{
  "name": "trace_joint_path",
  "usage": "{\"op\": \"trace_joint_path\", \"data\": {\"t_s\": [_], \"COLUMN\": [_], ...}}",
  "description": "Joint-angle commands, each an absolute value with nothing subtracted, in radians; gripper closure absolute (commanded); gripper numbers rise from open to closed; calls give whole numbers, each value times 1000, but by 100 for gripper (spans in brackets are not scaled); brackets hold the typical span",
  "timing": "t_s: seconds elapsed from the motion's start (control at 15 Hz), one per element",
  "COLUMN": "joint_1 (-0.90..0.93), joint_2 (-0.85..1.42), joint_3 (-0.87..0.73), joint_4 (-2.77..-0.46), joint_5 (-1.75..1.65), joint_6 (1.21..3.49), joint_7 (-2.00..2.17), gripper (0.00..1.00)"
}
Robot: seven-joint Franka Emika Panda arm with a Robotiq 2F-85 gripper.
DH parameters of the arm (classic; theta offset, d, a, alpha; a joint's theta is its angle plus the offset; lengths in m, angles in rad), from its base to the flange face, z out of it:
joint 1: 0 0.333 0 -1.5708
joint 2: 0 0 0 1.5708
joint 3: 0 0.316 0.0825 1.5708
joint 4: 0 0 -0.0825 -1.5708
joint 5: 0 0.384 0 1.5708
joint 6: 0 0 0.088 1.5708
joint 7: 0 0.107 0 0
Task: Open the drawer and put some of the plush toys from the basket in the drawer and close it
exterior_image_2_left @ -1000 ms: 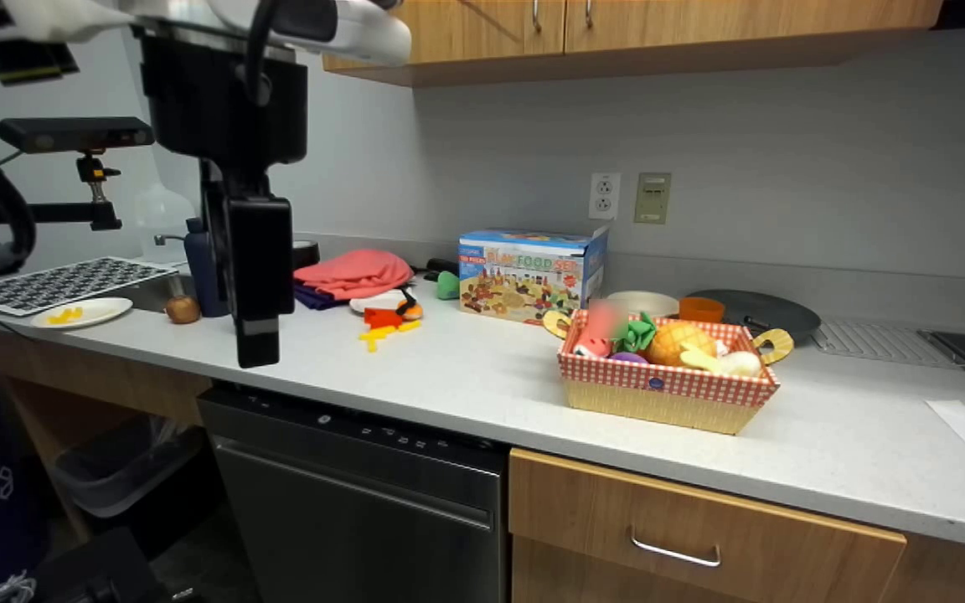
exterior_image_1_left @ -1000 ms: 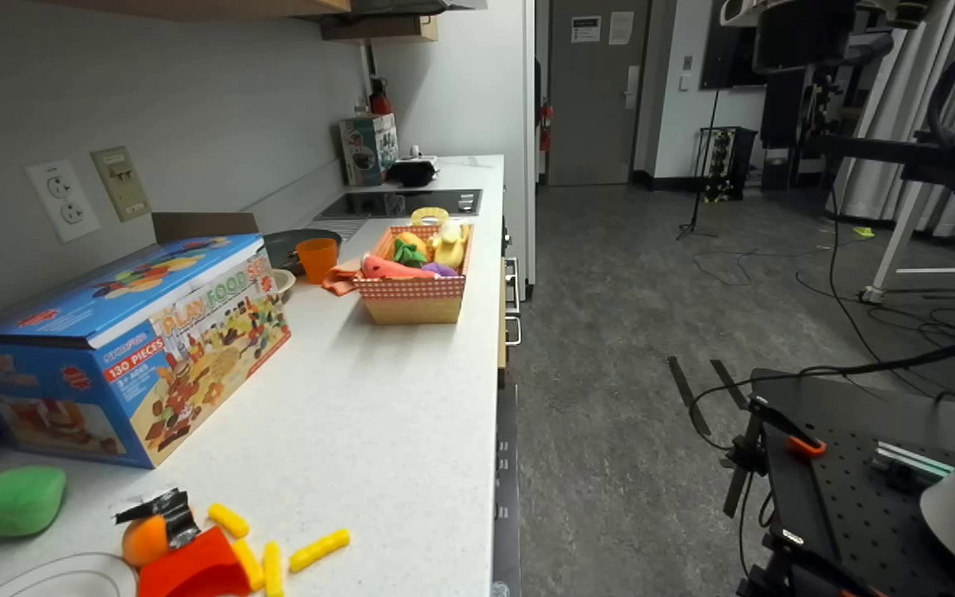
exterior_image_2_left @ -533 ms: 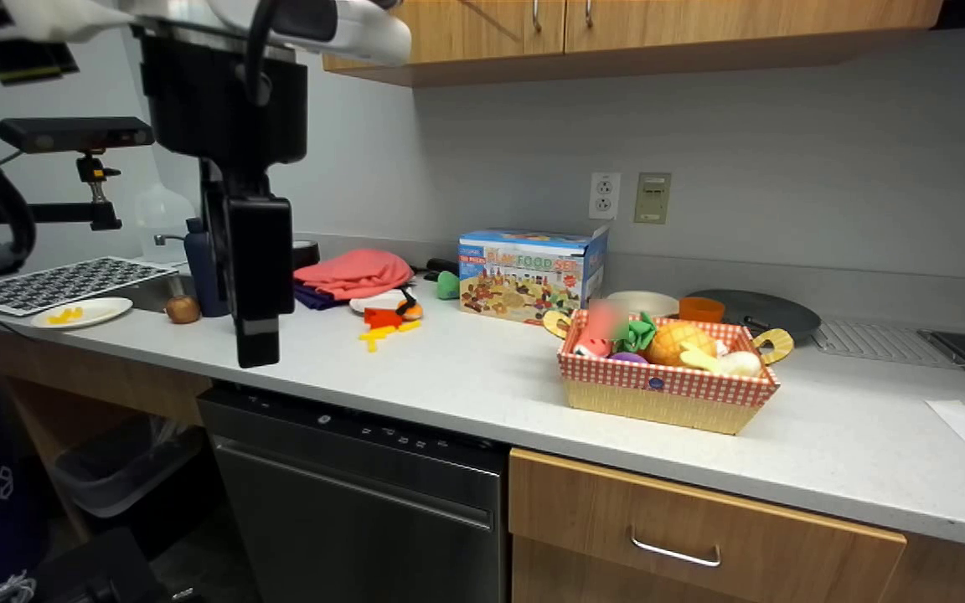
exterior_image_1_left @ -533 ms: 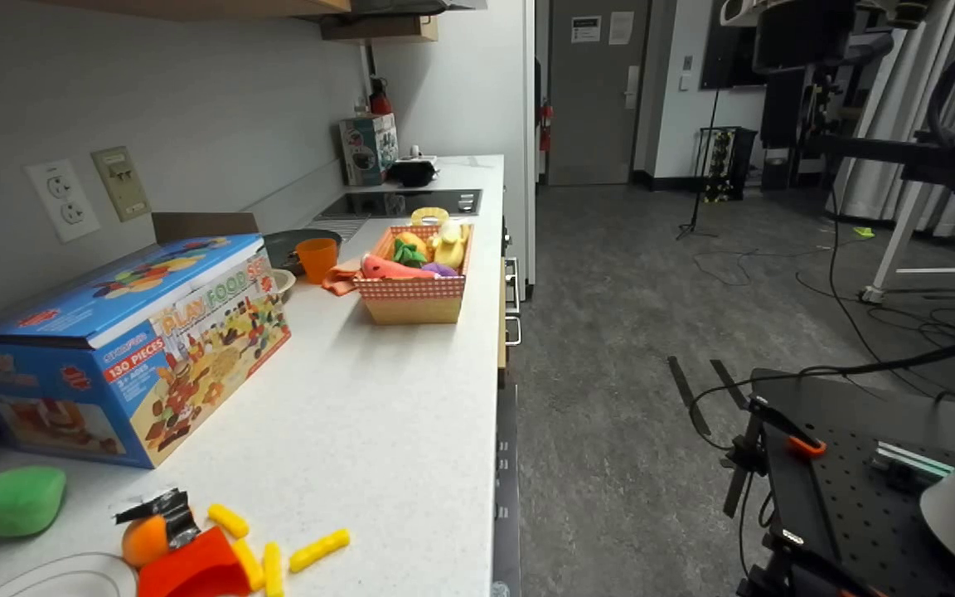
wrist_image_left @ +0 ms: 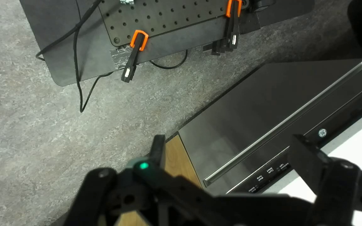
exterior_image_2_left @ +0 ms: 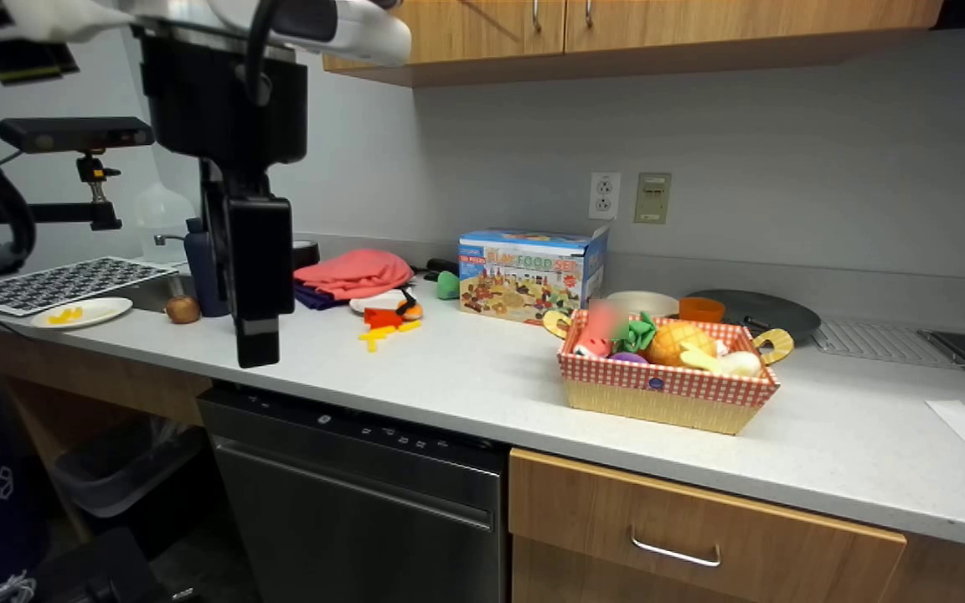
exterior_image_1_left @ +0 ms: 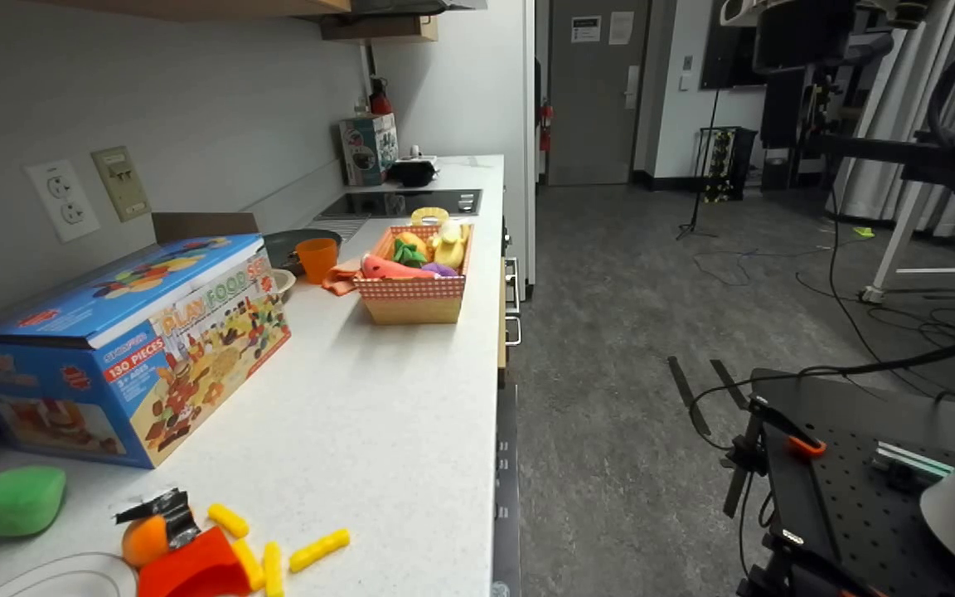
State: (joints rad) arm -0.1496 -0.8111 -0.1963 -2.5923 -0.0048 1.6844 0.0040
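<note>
The drawer (exterior_image_2_left: 583,502), wood-fronted with a silver bar handle (exterior_image_2_left: 673,551), is closed beneath the counter. Above it, the basket (exterior_image_2_left: 658,410) stands on the countertop, straw-coloured with a red-and-white checked rim; it shows in both exterior views. Plush toys fill it: an orange pineapple (exterior_image_2_left: 673,345), a watermelon piece (exterior_image_1_left: 395,269), a yellow banana (exterior_image_1_left: 448,247) and something purple (exterior_image_1_left: 442,269). My gripper (wrist_image_left: 228,141) hangs fingers-down in front of the counter, well to the left of basket and drawer in an exterior view. Its fingers are wide apart in the wrist view, with nothing held.
A blue play-food box (exterior_image_2_left: 516,289) stands against the wall behind the basket. Near it are an orange cup (exterior_image_2_left: 700,310) and a dark pan (exterior_image_2_left: 771,314). A dishwasher (exterior_image_2_left: 357,502) adjoins the drawer. A camera on a stand (exterior_image_2_left: 72,134) and overhead cabinets (exterior_image_2_left: 658,25) flank the arm.
</note>
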Motion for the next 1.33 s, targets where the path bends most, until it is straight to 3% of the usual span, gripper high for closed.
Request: {"op": "trace_joint_path", "data": {"t_s": [0.0, 1.27], "joint_1": [-163, -174], "joint_2": [-808, -804], "joint_3": [-186, -176], "joint_4": [-2591, -2593], "joint_5": [2, 14], "joint_6": [1683, 1682], "joint_7": [-4, 71], "gripper": [0, 0]}}
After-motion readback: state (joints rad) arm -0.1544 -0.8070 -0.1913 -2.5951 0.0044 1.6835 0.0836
